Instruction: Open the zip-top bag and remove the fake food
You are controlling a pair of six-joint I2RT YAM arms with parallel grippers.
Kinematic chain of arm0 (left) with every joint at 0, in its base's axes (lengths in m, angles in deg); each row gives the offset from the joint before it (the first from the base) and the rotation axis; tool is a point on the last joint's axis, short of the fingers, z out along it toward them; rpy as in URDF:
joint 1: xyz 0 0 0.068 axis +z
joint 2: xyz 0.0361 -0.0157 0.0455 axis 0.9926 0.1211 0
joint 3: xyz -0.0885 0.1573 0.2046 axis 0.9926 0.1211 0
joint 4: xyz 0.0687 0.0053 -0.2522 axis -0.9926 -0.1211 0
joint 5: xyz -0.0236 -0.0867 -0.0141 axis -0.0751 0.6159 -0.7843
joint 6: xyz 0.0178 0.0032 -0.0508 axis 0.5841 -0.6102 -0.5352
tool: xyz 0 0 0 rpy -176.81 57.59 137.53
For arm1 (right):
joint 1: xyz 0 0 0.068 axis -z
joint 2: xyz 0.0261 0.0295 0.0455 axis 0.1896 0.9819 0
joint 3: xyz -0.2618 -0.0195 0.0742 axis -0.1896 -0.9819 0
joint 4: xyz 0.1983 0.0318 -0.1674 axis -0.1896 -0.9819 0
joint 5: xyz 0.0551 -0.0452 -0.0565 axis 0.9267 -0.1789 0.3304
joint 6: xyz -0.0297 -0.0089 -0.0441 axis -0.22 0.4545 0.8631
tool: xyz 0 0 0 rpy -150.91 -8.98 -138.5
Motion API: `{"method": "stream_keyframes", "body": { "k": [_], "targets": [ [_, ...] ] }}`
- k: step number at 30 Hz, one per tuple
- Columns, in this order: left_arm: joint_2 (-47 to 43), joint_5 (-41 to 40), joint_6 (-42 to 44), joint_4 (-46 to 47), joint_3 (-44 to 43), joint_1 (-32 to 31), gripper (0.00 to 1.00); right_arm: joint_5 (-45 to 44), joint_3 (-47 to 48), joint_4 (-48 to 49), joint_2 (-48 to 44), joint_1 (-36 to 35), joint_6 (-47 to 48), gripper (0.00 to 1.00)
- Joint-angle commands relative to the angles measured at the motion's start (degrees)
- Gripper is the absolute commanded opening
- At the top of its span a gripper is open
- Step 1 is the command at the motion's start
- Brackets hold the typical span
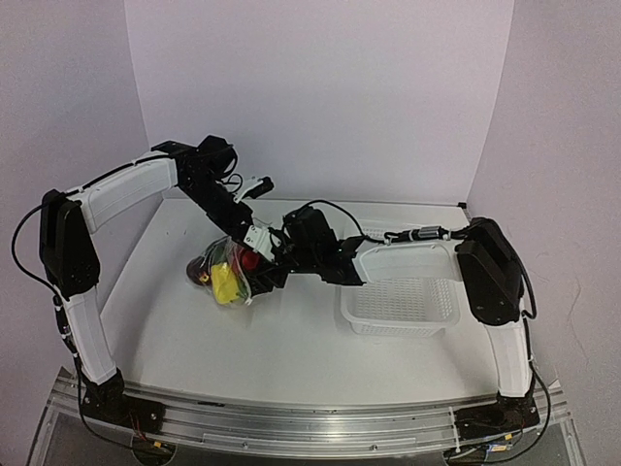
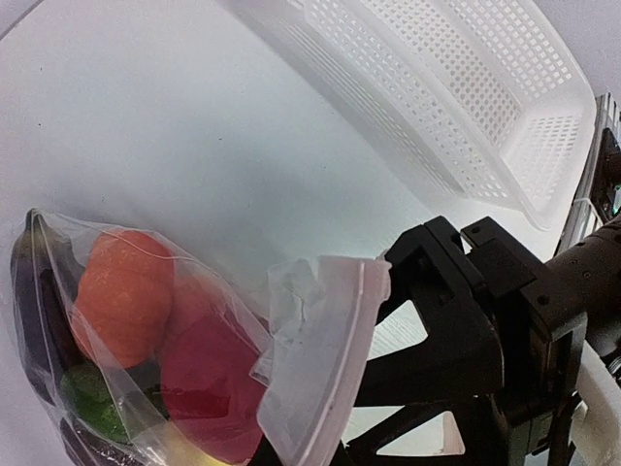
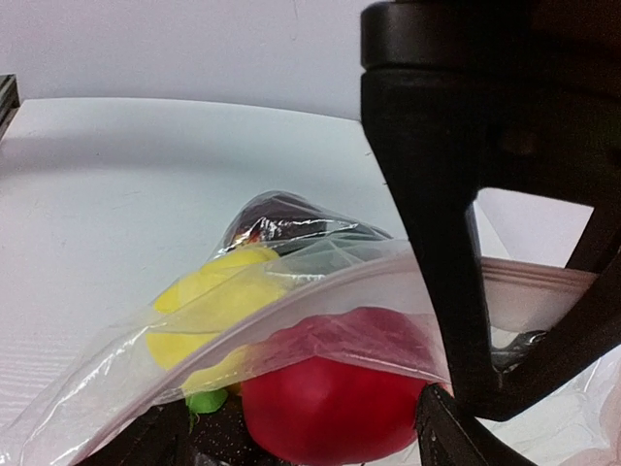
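White mesh basket [image 1: 388, 325] sits nearest me, at about four o'clock on the table [image 1: 291, 369]. Beyond it, toward nine o'clock of centre, lies the zip-top bag [image 1: 225, 270], bulging and partly raised at its mouth. All the fake food [image 3: 330, 408] I can see is inside: red, yellow, orange, green and a dark purple piece pressed against the film.

The right gripper [image 1: 272, 260] reaches in from three o'clock, jaws apart, with the bag's zip edge lying between them; it has not closed on anything. Farther back, the left gripper [image 1: 254, 236] comes down from about eleven o'clock with its fingers together, apparently pinching the other lip, though its fingertips are out of the wrist view.

The film looks thin and slick. If the right jaws close on both layers, the mouth will stay shut. A sharp pull could slip the lip from the left pinch or drag the bag. Once it gapes, round glossy pieces may roll toward the table's nine o'clock edge.
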Motion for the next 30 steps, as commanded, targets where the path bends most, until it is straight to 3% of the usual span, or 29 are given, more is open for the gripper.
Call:
{"method": "stream_keyframes", "body": {
  "k": [1,7,19,21,25,30],
  "targets": [
    [-1.42,12.07,-3.68,0.79,-1.67,-2.77,0.0,-9.44,2.54,6.59,3.57,0.3,-3.09,0.78],
    [-1.97,16.83,-7.32,1.88,0.1,-2.69,0.0,-16.59,1.81,13.29,5.57,0.35,-2.64,0.82],
    [-1.45,21.9,-8.91,3.01,1.04,-1.66,0.0,-9.59,-0.15,14.61,6.88,0.64,-5.43,0.8],
    [-1.41,22.14,-8.93,3.01,1.3,-1.55,0.0,-8.04,0.12,14.65,6.58,0.59,-5.9,0.75],
    [-1.14,21.78,-8.66,2.69,0.19,-1.61,0.0,-8.05,0.44,14.63,6.73,0.66,-5.99,0.55],
    [-1.39,19.36,-8.44,2.86,-0.75,-0.71,0.0,-9.18,-2.46,14.58,4.76,0.62,-6.03,0.42]
  ]
}}
